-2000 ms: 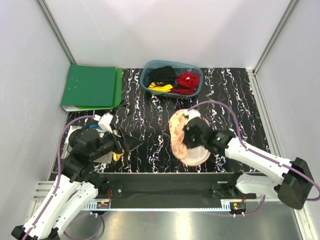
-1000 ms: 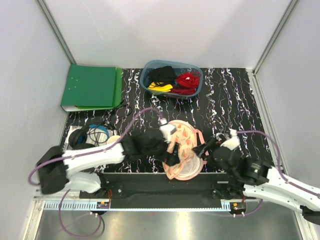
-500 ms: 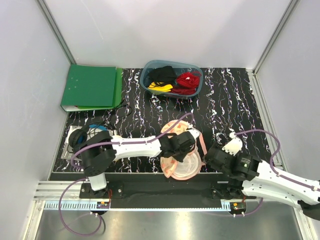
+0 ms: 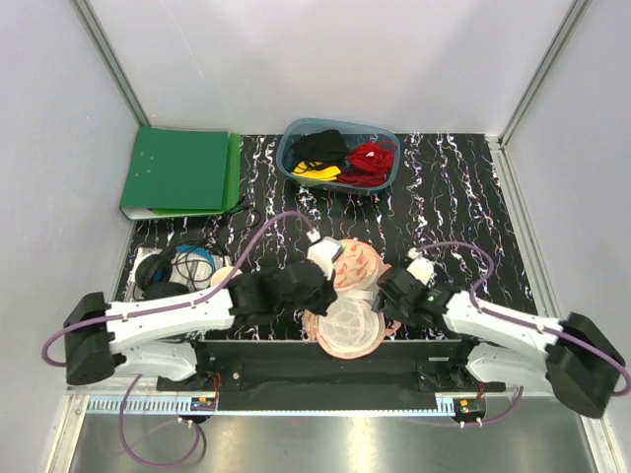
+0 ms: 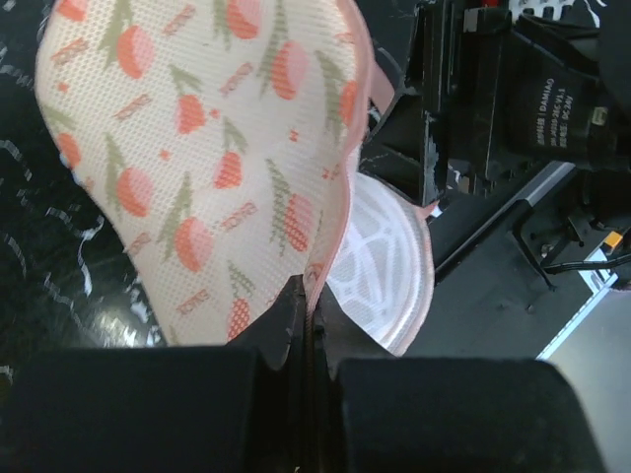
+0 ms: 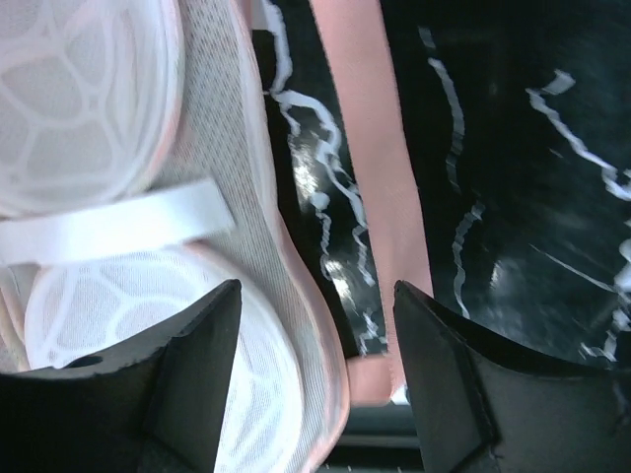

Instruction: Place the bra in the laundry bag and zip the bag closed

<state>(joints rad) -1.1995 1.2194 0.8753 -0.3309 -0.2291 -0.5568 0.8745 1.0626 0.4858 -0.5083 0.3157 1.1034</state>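
The laundry bag [image 4: 347, 325] lies open at the middle of the near edge of the table [image 4: 449, 182]. Its pale lined half lies flat and its printed half is raised behind it. The left tool [image 5: 308, 296] is clenched on the pink trim at the rim of the raised half, with the printed mesh rising from its fingertips. The right tool [image 6: 315, 335] is released at the bag's right side, and the bag's rim and a pink strap [image 6: 365, 177] lie in the wide gap between its jaws. A yellow garment is well apart from the bag, in a blue-grey tub [image 4: 284, 158] at the far edge, beside a black garment [image 4: 320, 146] and a red garment [image 4: 370, 158]. A green folder [image 4: 177, 169] lies at the far left corner.
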